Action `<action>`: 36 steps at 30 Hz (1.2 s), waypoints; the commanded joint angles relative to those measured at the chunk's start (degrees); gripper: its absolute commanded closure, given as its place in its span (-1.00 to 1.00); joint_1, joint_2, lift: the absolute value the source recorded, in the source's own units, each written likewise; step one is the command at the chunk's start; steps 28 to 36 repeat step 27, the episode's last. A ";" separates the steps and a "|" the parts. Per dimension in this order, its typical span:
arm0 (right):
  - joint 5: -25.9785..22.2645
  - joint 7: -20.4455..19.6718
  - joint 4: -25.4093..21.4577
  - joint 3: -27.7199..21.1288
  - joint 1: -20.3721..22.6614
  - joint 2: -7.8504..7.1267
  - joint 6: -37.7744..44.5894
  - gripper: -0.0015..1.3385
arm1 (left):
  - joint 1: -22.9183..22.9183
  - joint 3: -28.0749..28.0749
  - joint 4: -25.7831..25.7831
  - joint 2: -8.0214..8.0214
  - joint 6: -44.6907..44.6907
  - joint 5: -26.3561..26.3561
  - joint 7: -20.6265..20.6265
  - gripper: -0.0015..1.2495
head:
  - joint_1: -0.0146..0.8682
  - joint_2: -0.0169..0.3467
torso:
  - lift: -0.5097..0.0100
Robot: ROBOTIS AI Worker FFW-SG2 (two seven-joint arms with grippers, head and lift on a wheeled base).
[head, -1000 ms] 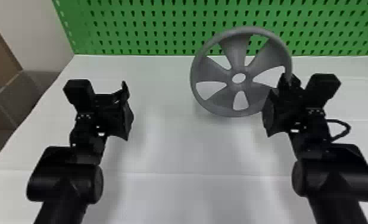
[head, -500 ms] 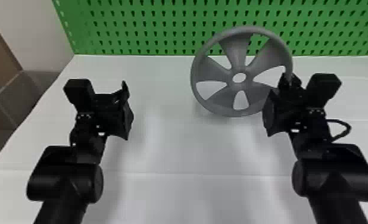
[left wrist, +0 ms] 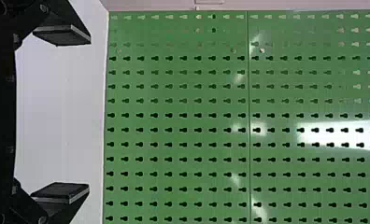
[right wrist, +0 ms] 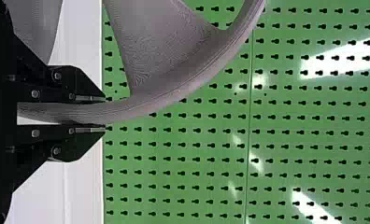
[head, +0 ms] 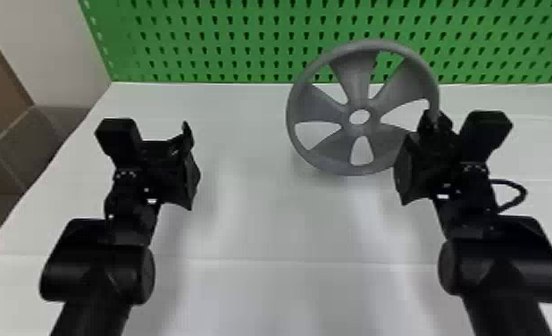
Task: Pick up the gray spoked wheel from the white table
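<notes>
A gray wheel (head: 356, 85) leans at a tilt before a green pegboard (head: 226, 49), its rim clamped in the right tool (head: 434, 120). Whether it touches the white surface (head: 261, 214) cannot be told. The left tool (head: 165, 145), well apart, holds its fingers spread and empty.

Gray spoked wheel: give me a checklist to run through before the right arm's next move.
1. Right gripper shut on the wheel: ok, its fingers sit on both sides of the rim.
2. Left gripper empty and away from the wheel: ok, its fingers are apart with nothing between them.
3. Left gripper sharing the hold, if wanted: not ok, only the right one grips.
4. Wheel lifted clear of the white table: cannot tell.
5. Wheel clear of the green pegboard: cannot tell, its top overlaps the board in the head view.
</notes>
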 commanded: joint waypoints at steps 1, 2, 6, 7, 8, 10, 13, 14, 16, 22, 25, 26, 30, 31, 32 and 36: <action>0.00 0.00 0.00 0.00 0.00 0.01 0.00 0.79 | 0.00 0.02 0.00 -0.07 0.00 0.05 0.01 -0.73 | 0.79 -0.50 | 0.59; 0.00 -0.09 0.00 0.00 0.00 0.01 0.00 0.79 | 0.00 0.02 0.00 -0.07 0.00 -0.04 0.01 -0.73 | 0.79 -0.50 | 0.59; 0.08 -0.09 0.00 0.00 0.00 0.01 0.26 0.79 | 0.00 0.02 0.00 -0.07 0.09 -0.04 0.01 -0.73 | 0.79 -0.50 | 0.59; 0.00 -0.09 0.00 0.08 0.00 0.01 0.26 0.79 | 0.00 0.02 0.00 -0.07 0.09 -0.04 0.01 -0.73 | 0.79 -0.50 | 0.59; 0.00 -0.09 0.00 0.08 0.00 0.01 0.26 0.79 | 0.00 0.11 0.00 -0.07 0.09 -0.04 0.01 -0.73 | 0.79 -0.50 | 0.59; 0.08 -0.09 0.00 0.08 -0.09 0.01 0.35 0.79 | 0.00 0.11 0.00 -0.07 0.09 -0.04 0.01 -0.73 | 0.79 -0.50 | 0.59; 0.08 -0.09 0.00 0.08 -0.09 0.01 0.44 0.79 | 0.00 0.11 0.00 -0.07 0.09 -0.04 0.01 -0.73 | 0.79 -0.51 | 0.59; 0.08 -0.09 0.00 0.08 -0.09 0.01 0.44 0.79 | -0.09 0.11 0.00 -0.07 0.18 -0.04 0.01 -0.73 | 0.79 -0.50 | 0.59; 0.00 -0.09 0.00 0.08 -0.09 0.01 0.44 0.79 | -0.09 0.11 0.00 -0.07 0.18 -0.04 0.01 -0.73 | 0.79 -0.50 | 0.59; 0.00 -0.09 0.00 0.17 -0.18 0.01 0.53 0.79 | -0.09 0.19 0.00 -0.15 0.18 -0.04 0.01 -0.73 | 0.79 -0.50 | 0.59; 0.00 -0.09 0.00 0.17 -0.18 0.01 0.53 0.79 | -0.09 0.19 0.00 -0.07 0.18 -0.04 -0.08 -0.73 | 0.79 -0.50 | 0.59; 0.00 -0.09 0.00 0.17 -0.18 0.01 0.53 0.79 | -0.09 0.28 0.00 -0.15 0.18 -0.04 0.01 -0.73 | 0.79 -0.50 | 0.59; 0.00 -0.09 0.00 0.17 -0.18 0.01 0.53 0.79 | -0.09 0.28 0.00 -0.15 0.18 -0.04 0.01 -0.73 | 0.79 -0.50 | 0.59; 0.00 -0.09 0.00 0.17 -0.18 0.01 0.53 0.79 | -0.09 0.28 0.00 -0.15 0.18 -0.04 0.01 -0.73 | 0.79 -0.50 | 0.59; 0.00 -0.09 0.00 0.17 -0.18 0.01 0.53 0.79 | -0.09 0.28 0.00 -0.15 0.18 -0.04 0.01 -0.73 | 0.79 -0.50 | 0.59; 0.00 -0.09 0.00 0.17 -0.18 0.01 0.53 0.79 | -0.09 0.28 0.00 -0.15 0.18 -0.04 0.01 -0.73 | 0.79 -0.50 | 0.59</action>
